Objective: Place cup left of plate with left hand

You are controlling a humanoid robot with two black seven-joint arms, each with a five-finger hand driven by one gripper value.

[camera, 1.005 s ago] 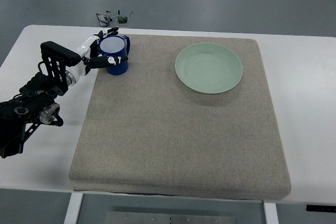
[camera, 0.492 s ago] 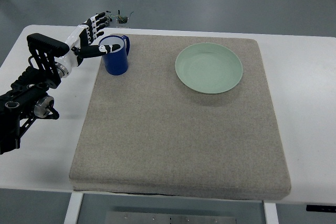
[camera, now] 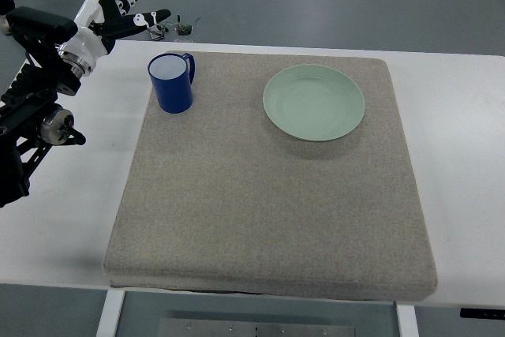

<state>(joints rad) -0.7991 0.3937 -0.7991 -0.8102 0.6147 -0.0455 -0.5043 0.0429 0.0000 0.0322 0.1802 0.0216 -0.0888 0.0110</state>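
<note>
1. The blue ceramic cup [camera: 171, 82] stands upright on the grey felt mat [camera: 268, 195], at nine o'clock from the pale green round plate [camera: 314, 102], well apart.
2. The left hand [camera: 114, 5] hovers at eleven o'clock from it, fingers spread, holding nothing.

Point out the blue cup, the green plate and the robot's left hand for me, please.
blue cup [camera: 172, 94], top view, on its outer side wall.
green plate [camera: 313, 102], top view, on its flat centre.
left hand [camera: 115, 4], top view, on the palm.

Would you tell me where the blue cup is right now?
The blue cup stands upright near the grey mat's far left corner, left of the green plate.
</note>
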